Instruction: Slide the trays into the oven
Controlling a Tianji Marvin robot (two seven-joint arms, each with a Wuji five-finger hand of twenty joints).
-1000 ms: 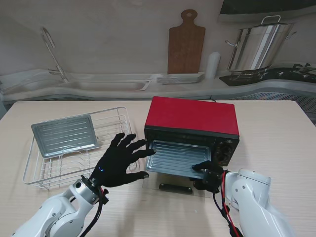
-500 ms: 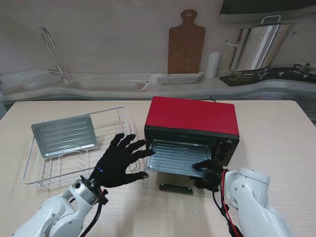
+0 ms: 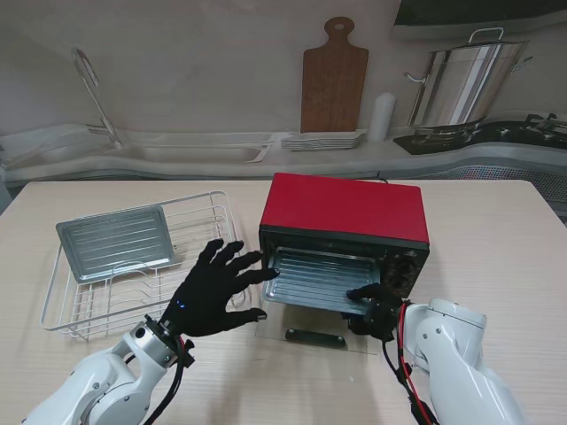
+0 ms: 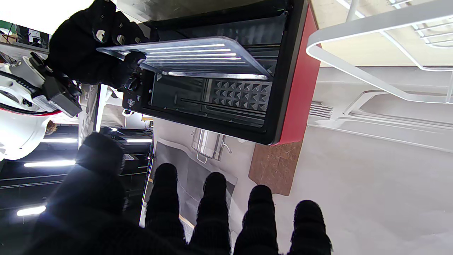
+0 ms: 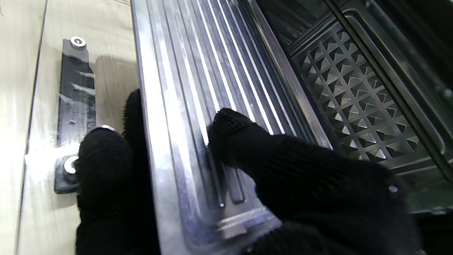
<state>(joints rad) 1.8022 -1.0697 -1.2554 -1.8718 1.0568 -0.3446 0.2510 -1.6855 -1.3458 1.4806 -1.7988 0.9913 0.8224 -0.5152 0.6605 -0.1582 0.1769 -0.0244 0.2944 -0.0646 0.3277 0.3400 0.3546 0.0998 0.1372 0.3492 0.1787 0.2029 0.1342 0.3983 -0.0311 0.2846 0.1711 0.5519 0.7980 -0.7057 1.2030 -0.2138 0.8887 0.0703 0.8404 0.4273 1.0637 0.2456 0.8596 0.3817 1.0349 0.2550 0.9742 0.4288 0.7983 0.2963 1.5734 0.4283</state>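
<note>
Stand view first, nearest to us: our right hand (image 3: 372,312) grips the near right corner of a ribbed metal tray (image 3: 314,282), thumb on the tray's upper face and the other fingers tucked beneath its rim. On the right wrist camera the thumb (image 5: 240,141) presses on the ribs of that tray (image 5: 184,106) while a finger curls under its edge, over the glass oven door (image 5: 39,117) lying flat on the table, its black handle (image 5: 76,102) beside the fingers. Our left hand (image 3: 213,288) hovers with fingers spread wide, holding nothing, its fingertips close to the tray's left edge; we cannot tell whether they touch it. The left wrist camera shows the spread fingertips (image 4: 212,191) apart from the oven (image 4: 247,88), and the tray (image 4: 191,58) partly inside the mouth with its near part still sticking out.

Farther on, the red oven (image 3: 345,226) stands on the table (image 3: 496,239). To its left, a second tray (image 3: 115,241) rests tilted in a white wire rack (image 3: 66,310). Beyond the table, a cutting board (image 3: 334,78) leans on the wall and a steel pot (image 3: 461,81) sits on the stove.
</note>
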